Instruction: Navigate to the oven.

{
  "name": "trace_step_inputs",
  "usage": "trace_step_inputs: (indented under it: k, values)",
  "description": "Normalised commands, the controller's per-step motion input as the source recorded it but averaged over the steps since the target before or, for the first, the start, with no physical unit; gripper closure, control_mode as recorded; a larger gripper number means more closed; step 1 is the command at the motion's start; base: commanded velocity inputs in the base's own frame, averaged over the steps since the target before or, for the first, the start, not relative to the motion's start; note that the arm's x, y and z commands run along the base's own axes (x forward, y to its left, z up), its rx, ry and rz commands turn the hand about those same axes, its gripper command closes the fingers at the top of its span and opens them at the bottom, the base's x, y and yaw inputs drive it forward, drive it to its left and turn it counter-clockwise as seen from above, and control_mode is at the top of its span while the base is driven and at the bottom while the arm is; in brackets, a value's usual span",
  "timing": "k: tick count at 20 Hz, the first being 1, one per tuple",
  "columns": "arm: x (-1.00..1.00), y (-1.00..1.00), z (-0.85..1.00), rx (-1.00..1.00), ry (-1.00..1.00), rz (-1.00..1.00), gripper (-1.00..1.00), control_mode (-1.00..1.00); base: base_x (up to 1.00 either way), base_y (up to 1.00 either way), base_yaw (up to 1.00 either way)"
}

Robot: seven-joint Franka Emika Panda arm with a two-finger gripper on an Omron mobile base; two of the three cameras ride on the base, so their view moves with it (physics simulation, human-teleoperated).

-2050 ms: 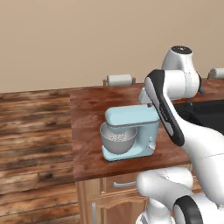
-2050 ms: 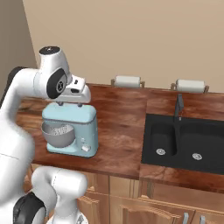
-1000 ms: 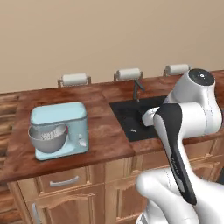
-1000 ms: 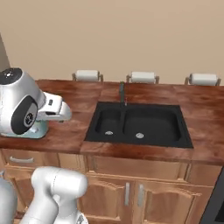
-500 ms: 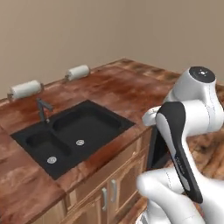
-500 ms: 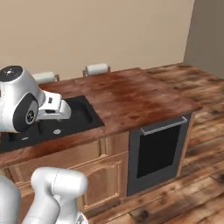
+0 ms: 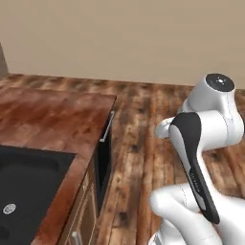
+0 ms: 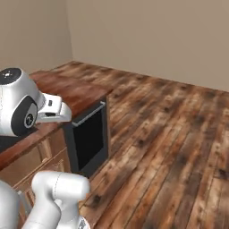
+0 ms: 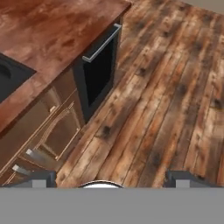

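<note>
Nothing to read here from where I hang: no lettering, label, brand or number shows on the counter, the dark appliance door, the floorboards or the wall.

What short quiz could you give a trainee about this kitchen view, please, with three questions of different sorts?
1. True or false: the black appliance stands under the end of the wooden counter, with its door facing the plank floor.
2. Multiple choice: what is set into the counter top? A) a black sink B) a stove C) a cutting board
3. Fill in the word: the bar handle along the top of the appliance door is ___ in colour.

Key: 1 true; 2 A; 3 silver.
</note>
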Motion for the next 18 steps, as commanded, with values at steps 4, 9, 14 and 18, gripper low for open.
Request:
trace_step_inputs:
  k: [4, 9, 14, 18]
  values:
    - [0.0, 0.0, 0.0, 0.0, 0.0, 0.0, -1.0, 1.0, 0.0, -0.37, -0.9]
    - [0.0, 0.0, 0.0, 0.0, 0.0, 0.0, -1.0, 1.0, 0.0, -0.2, -0.92]
    - [0.0, 0.0, 0.0, 0.0, 0.0, 0.0, -1.0, 1.0, 0.0, -0.22, -0.91]
    - [0.0, 0.0, 0.0, 0.0, 0.0, 0.0, -1.0, 1.0, 0.33, -0.19, -0.76]
